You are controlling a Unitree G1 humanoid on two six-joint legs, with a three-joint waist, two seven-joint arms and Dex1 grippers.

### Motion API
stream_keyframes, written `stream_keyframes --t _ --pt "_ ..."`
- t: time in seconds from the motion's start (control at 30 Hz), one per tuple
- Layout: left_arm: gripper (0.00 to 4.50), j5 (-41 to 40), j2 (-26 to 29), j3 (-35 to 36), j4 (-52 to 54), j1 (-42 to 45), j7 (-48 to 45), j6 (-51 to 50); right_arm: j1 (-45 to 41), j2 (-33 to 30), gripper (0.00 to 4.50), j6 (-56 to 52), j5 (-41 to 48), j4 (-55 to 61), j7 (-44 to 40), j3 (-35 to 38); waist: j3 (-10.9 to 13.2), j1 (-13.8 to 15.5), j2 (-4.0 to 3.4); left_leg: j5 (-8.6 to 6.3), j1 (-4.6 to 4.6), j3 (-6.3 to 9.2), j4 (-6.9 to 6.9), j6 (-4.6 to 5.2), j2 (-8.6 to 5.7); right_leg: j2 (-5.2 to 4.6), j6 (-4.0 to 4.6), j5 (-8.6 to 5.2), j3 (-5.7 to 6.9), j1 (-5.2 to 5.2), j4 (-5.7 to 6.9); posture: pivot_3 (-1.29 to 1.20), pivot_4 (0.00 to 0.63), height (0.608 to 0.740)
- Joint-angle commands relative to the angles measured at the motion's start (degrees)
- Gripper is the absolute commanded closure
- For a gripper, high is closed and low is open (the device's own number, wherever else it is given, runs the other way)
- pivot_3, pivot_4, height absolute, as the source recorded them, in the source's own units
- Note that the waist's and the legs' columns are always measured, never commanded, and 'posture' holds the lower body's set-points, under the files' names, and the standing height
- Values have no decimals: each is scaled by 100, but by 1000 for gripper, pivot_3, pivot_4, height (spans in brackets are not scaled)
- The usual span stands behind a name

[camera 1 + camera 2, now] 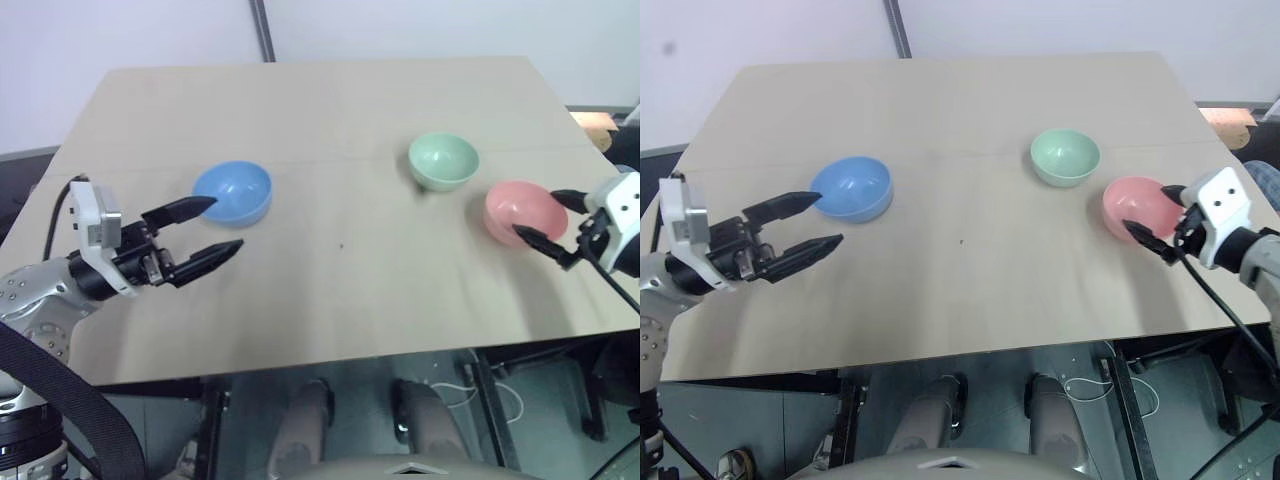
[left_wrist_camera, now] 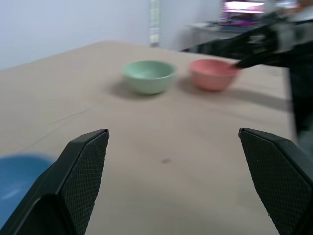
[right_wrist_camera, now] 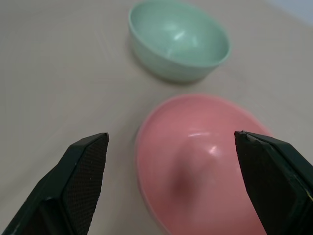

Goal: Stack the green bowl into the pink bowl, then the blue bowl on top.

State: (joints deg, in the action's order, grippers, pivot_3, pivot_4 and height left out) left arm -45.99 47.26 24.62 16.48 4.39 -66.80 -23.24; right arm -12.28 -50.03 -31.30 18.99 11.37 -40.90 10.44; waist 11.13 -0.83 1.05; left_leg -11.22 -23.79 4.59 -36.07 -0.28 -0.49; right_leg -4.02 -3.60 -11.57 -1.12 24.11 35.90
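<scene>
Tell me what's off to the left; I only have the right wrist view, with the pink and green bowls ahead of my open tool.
Observer: A blue bowl sits alone on the left part of the table, well apart from the green bowl and pink bowl.
Operator: Where's the left tool?
Observer: The left tool hangs open just beside the blue bowl, holding nothing.
Operator: Is my right tool touching the pink bowl?
Observer: From the head views, the right tool straddles the pink bowl's near side with its fingers wide; contact I cannot tell.
</scene>
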Motion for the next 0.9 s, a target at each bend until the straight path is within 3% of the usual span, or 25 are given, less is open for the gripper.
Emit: stream_keyframes --t 0.03,0.13,0.2,0.5,0.63,0.73,0.9 --pt "0 -229 23 -84 275 100 -296 58 -294 46 40 -255 -224 -281 38 -355 0 6 0 0 -1 1 0 0 -1 0 0 0 0 0 0 0 150 740" --pt "0 -297 69 -253 474 107 -443 -16 -652 122 40 -509 -425 -848 -1 -770 0 0 0 0 -3 2 1 0 -2 0 4 3 1 0 0 0 150 740" --pt "0 -310 89 -308 548 106 -506 -23 -898 210 571 -407 -609 -1264 94 -907 1 -2 0 0 -2 1 0 1 -5 0 7 5 -1 -1 0 0 150 740" --pt "0 -158 -126 -226 412 250 -53 119 -1190 263 4303 -18 -951 -1424 -63 -1079 1 -2 0 0 2 3 -1 1 -4 4 0 3 0 -4 4 0 150 740" --pt "0 821 -381 -141 -271 330 870 673 -1020 463 4459 141 -542 -155 -593 -1210 2 -27 -4 1 9 5 -1 1 -1 7 -1 3 0 -8 7 0 150 740" --pt "0 963 -466 124 -832 389 1259 749 -1242 1201 4459 -204 -316 883 -549 -1917 2 -96 -4 1 9 11 -1 1 18 30 3 6 0 -5 12 0 150 740" --pt "0 891 -483 209 -902 441 1371 735 -1895 2315 4459 364 -1303 100 -320 -3413 2 -126 -3 1 9 24 -12 0 25 42 13 11 8 -3 22 0 150 740"
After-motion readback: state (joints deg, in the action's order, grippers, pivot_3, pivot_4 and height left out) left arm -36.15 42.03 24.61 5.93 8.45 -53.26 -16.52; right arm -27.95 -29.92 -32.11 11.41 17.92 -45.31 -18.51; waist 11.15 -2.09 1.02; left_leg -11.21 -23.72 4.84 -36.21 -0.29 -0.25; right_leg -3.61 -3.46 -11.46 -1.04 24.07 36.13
